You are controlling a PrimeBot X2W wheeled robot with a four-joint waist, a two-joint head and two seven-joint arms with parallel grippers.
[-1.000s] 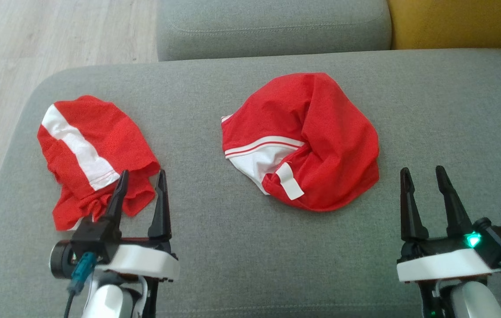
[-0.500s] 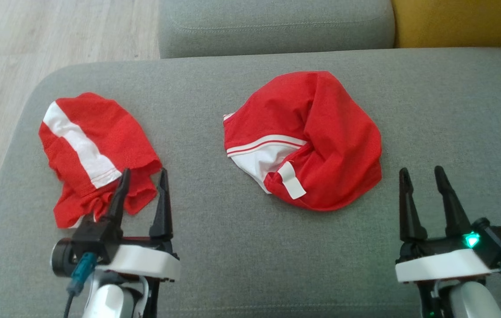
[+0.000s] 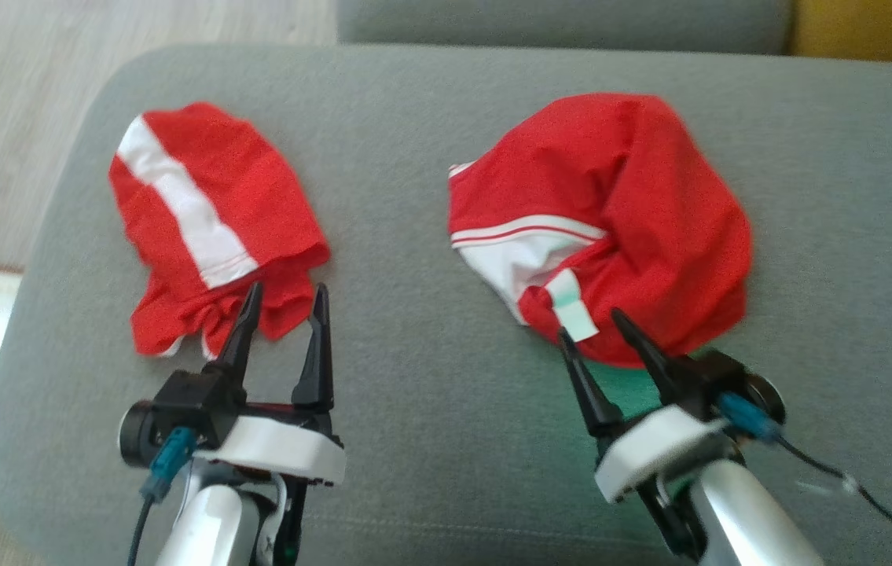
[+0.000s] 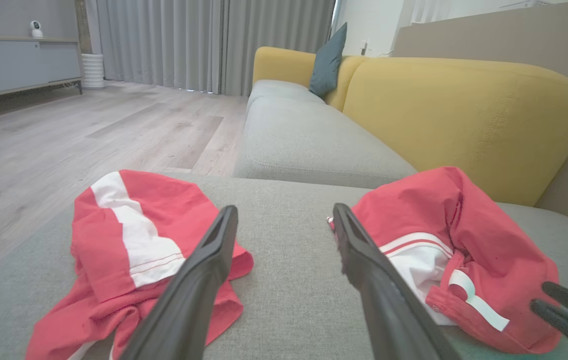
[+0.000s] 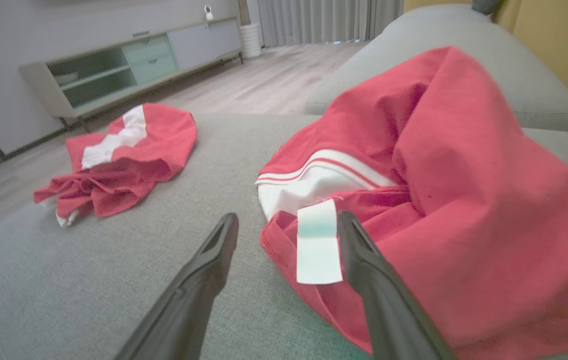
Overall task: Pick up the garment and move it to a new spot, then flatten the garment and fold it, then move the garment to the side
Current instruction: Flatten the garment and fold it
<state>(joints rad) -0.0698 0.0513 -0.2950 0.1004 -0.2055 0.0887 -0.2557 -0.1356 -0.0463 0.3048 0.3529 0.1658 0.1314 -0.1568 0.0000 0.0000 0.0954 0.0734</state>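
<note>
Since the earlier head view, the right gripper (image 3: 591, 324) had swung in from well clear of the cloth to the near edge of the crumpled red garment (image 3: 634, 196), and the camera itself had shifted as well. Its fingers stood apart with nothing clamped, and in the right wrist view they flanked the white tag (image 3: 574, 316) at the hem. Whether they were touching the fabric could not be told. The garment lay bunched on the grey sofa cushion (image 3: 414, 393), right of the middle. A smaller red piece with a white stripe (image 3: 210, 196) sat well apart to the left. The left gripper (image 3: 288, 288) was also spread and empty, at that piece's near edge. The pick-up looked to be the step in hand. Next, the right fingers would likely need to come down onto the hem fold and close on it before any lift.
</note>
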